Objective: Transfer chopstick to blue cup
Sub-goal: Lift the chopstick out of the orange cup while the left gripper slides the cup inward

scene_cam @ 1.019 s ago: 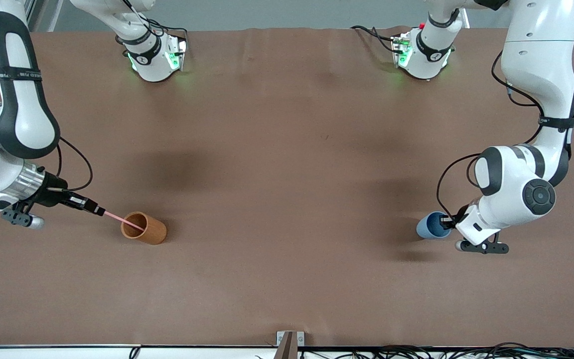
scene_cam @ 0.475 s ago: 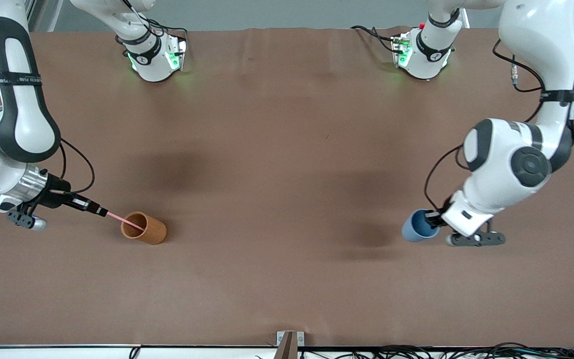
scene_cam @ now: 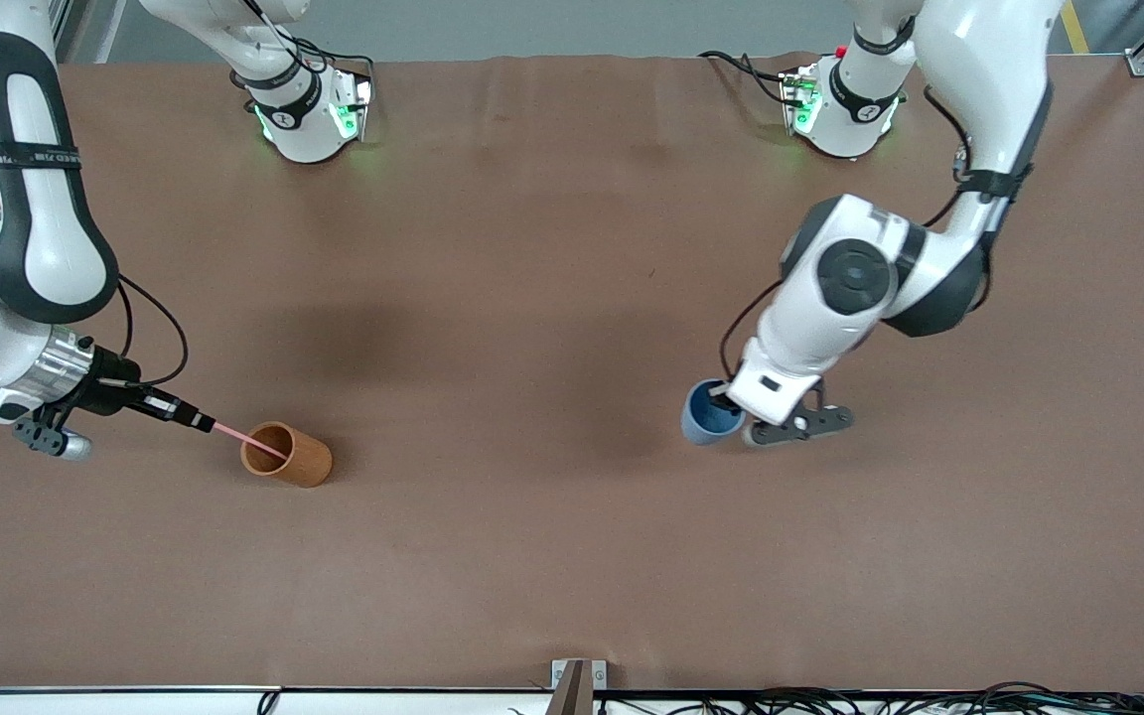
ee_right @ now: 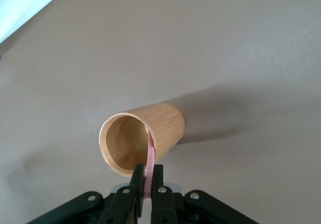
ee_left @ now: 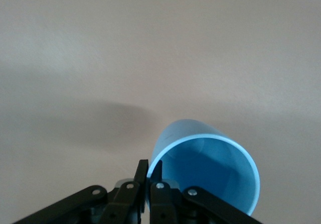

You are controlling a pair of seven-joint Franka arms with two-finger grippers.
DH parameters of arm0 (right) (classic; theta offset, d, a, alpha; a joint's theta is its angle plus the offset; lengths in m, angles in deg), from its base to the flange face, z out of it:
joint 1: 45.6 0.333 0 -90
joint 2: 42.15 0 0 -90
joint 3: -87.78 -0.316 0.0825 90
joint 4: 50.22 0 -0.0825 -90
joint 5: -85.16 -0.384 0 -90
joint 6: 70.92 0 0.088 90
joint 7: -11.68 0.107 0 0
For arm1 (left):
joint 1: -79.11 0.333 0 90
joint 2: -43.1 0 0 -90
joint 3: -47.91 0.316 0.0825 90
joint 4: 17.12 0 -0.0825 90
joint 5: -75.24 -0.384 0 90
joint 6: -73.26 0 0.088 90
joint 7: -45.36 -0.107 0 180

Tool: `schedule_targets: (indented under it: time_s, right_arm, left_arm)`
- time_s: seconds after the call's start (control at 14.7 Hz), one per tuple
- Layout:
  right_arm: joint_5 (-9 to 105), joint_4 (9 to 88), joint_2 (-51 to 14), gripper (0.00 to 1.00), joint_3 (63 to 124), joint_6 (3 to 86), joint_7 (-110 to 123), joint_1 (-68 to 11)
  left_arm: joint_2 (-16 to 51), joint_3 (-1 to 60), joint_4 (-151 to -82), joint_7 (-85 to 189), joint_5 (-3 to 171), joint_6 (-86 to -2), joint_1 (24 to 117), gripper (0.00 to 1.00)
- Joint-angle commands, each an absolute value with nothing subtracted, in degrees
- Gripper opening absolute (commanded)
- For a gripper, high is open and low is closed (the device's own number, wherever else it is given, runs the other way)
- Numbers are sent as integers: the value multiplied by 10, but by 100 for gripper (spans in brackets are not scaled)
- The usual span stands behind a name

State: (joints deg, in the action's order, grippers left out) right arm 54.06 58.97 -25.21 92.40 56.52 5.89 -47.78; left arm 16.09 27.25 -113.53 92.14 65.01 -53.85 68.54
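The pale pink chopstick (scene_cam: 246,440) slants out of the orange-brown cup (scene_cam: 299,460), with its lower end inside. My right gripper (scene_cam: 202,422) is shut on the chopstick's upper end; in the right wrist view the chopstick (ee_right: 150,156) is pinched between the jaws of my right gripper (ee_right: 148,178), just outside the cup's rim (ee_right: 108,133). My left gripper (scene_cam: 721,397) is shut on the rim of the blue cup (scene_cam: 706,422) and holds it tilted above the table's middle. The left wrist view shows one finger inside the blue cup (ee_left: 210,166) and one outside, at my left gripper (ee_left: 149,173).
The brown table (scene_cam: 532,248) carries only the orange-brown cup, toward the right arm's end. Both arm bases (scene_cam: 309,114) (scene_cam: 845,104) stand along the edge farthest from the front camera. A small bracket (scene_cam: 577,680) sits at the nearest edge.
My left arm has carried the blue cup from the left arm's end toward the table's middle. My right gripper stays at the chopstick's upper end, barely moved.
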Motion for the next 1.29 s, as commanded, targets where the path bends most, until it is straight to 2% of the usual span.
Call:
schedule_targets:
  time_s: [0.0, 0.27, 0.41, 0.61, 0.75, 0.81, 0.88, 1.02, 1.22]
  right_arm:
    - [533, 584, -261, 3, 923, 540, 61, -476]
    - [545, 497, -290, 1, 924, 392, 104, -474]
    - [612, 447, -314, 1, 922, 326, 147, -466]
    - [698, 353, -335, 2, 921, 229, 247, -411]
    - [709, 335, -345, 1, 922, 219, 297, -375]
    - [728, 333, -351, 1, 922, 222, 320, -353]
    - [749, 329, -351, 1, 921, 222, 346, -326]
    - [770, 327, -350, 1, 921, 227, 423, -270]
    - [791, 327, -347, 2, 920, 268, 530, -179]
  left_arm:
    - [102, 232, -1093, 1053, 558, -538, 669, 1]
    - [68, 195, -1092, 1123, 520, -539, 667, 2]
    - [58, 183, -1092, 1132, 521, -540, 668, 2]
    - [43, 169, -1092, 1158, 519, -565, 666, 3]
    - [42, 169, -1093, 1159, 518, -566, 666, 4]
    - [40, 169, -1094, 1158, 518, -566, 666, 16]
    - [37, 169, -1094, 1157, 513, -566, 666, 38]
    - [41, 169, -1094, 1157, 509, -566, 667, 100]
    - [65, 164, -1092, 1153, 510, -554, 673, 100]
